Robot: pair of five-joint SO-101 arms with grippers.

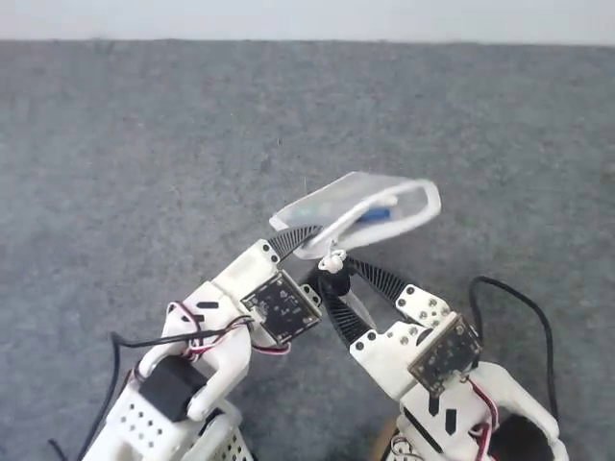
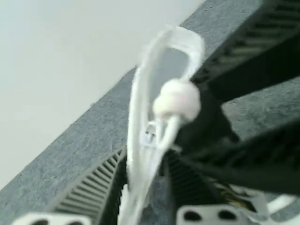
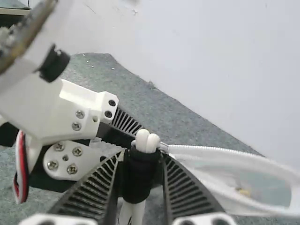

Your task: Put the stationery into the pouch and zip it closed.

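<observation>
While the stationery (image 1: 380, 213) already lies inside the pouch (image 1: 415, 195), the left gripper (image 1: 303, 252) clamps its end and the right gripper (image 3: 140, 161) pinches the zip pull (image 3: 146, 139); closing seems unfinished.

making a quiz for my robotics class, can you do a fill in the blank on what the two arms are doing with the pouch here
1. The left gripper has its jaws ___ on the edge of the clear pouch.
2. The right gripper holds the zipper pull in its jaws; the pull's rounded end is ___.
3. One stationery piece seen through the pouch in the high view is ___.
Missing words: shut; white; blue.
</observation>
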